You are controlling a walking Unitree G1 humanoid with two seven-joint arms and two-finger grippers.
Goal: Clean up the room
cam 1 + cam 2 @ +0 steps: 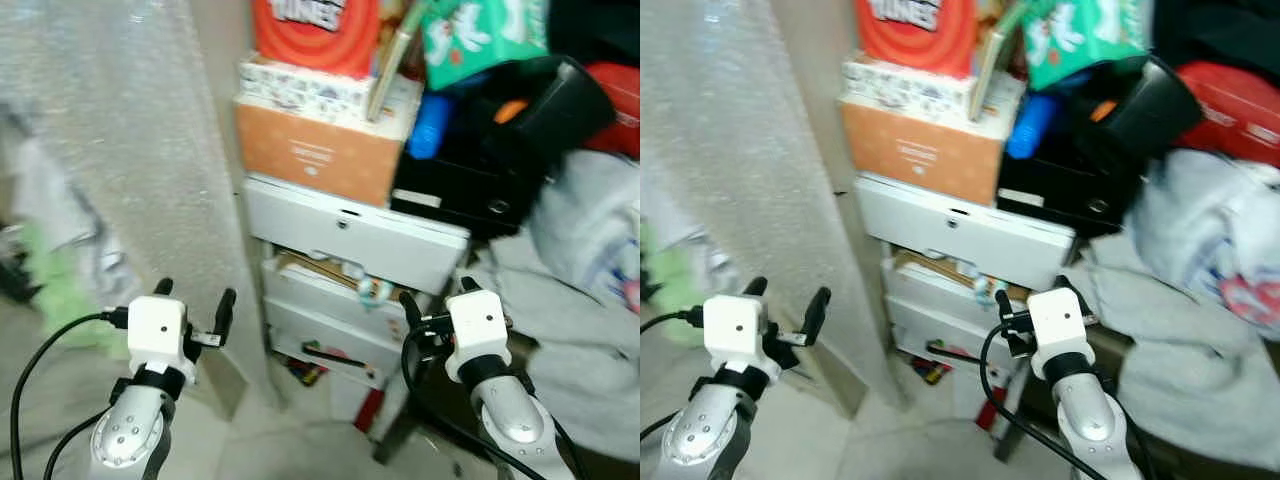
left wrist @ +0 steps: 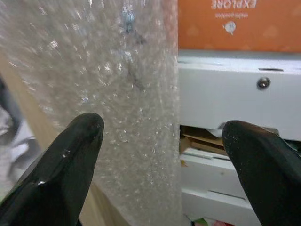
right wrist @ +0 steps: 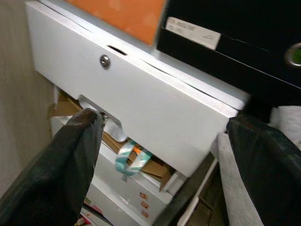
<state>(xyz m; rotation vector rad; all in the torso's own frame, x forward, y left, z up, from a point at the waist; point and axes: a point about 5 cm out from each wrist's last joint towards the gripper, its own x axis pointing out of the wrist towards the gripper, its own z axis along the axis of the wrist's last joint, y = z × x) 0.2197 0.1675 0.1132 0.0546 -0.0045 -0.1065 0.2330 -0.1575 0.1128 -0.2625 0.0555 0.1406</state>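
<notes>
Blur over the left edge of the head views: a green and white heap (image 1: pixel 45 270) there cannot be identified. Top of the clutter stack is cut off; a red package (image 1: pixel 315 30) and a green printed pack (image 1: pixel 480 35) run out of frame. White drawer unit (image 1: pixel 350 235) stands in the middle, its top drawer pulled forward, cardboard and a teal item (image 3: pixel 129 157) jammed in the gap beneath; contents otherwise hidden. Small red and dark bits (image 1: pixel 305 372) lie on the floor at its foot, too small to name. An orange box (image 1: pixel 315 150) sits on the unit's top at its left edge, a patterned box (image 1: pixel 310 90) on that, a black case (image 1: pixel 500 150) toward the right edge with a blue bottle (image 1: pixel 432 125) wedged between. Grey-white clothing (image 1: pixel 580 290) is heaped to the right. A bubble-wrapped panel (image 1: pixel 130 150) leans just left of the unit. Left gripper (image 1: pixel 195 305) hangs before the panel's lower part, fingers apart, empty; its wrist view looks at the wrap (image 2: pixel 117 94) and the drawer front. Right gripper (image 1: pixel 435 305) is held in front of the unit's lower right corner, fingers spread, holding nothing, facing the drawer front (image 3: pixel 141 94) and not touching it
</notes>
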